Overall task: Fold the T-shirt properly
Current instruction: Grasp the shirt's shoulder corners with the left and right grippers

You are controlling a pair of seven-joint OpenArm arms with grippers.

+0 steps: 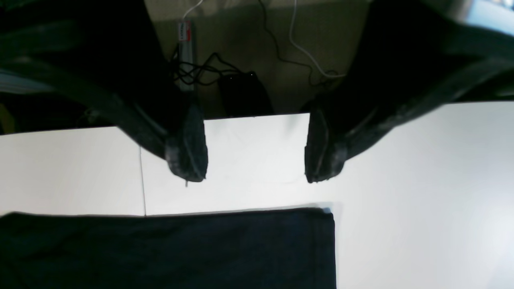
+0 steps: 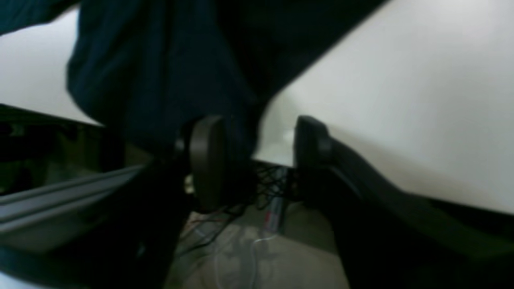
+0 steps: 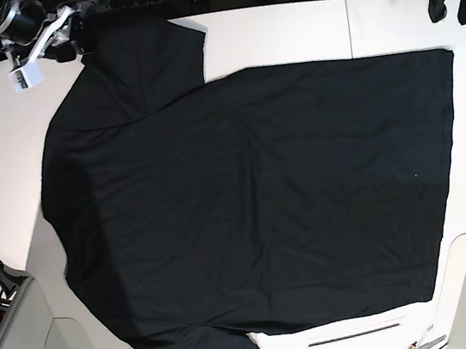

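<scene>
**Sleeve hanging off the far edge may spoil the fold**

Seen from the base view, the T-shirt lies spread nearly flat across the white bench, hem toward the left arm's side, one sleeve at the near edge and the other reaching the far corner by the right tool.

The main risk sits at that far sleeve. In the right wrist view, dark cloth drapes against one finger of the right tool, whose fingers stand apart with the fabric not pinched between them. If that arm pulls away with cloth snagged on the finger, the sleeve could drag off the bench edge and skew the whole garment. A grasp there may also catch only one layer, so the fold would come out crooked.

The left tool hangs wide apart and empty over bare bench, just beyond the hem corner; closing from there would miss the cloth.

The bench is smooth, bright and made of joined panels, so the shirt should slide easily. Beyond its edge lies a floor with a power strip and loose cables.
</scene>
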